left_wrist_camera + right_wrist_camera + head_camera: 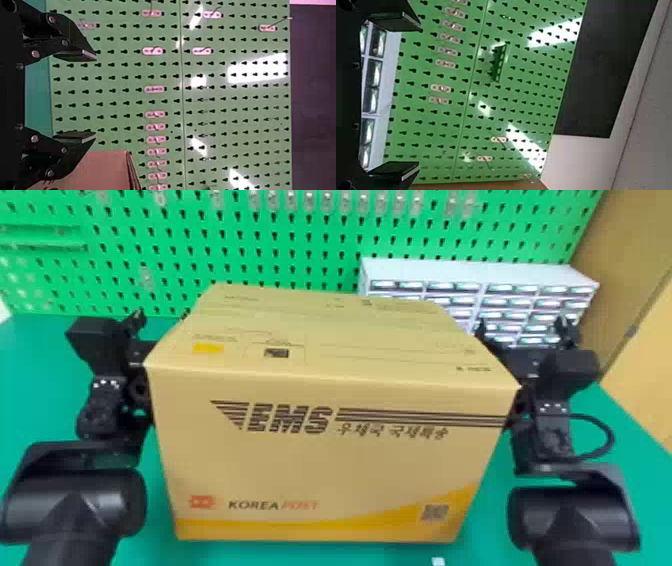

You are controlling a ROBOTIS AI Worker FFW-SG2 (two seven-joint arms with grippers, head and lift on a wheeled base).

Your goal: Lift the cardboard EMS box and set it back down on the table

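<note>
The cardboard EMS box [325, 460] stands upright and closed between both arms, over the green table [35, 390]; whether its bottom touches the tabletop I cannot tell. Against its left side is my left gripper [162, 315], and my right gripper [523, 324] is at its right side. Both point forward with fingers spread, neither closed on the cardboard. In the left wrist view, the left gripper [95, 97] is open, with part of the box [105, 170] beside one finger. The right gripper [419, 96] in its wrist view is open, with nothing between its fingers.
Behind the box rises a green pegboard [300, 245] with small hooks. A white cabinet of small drawers [475, 272] stands at the back right, behind the right gripper. A wooden panel [645, 315] borders the right side.
</note>
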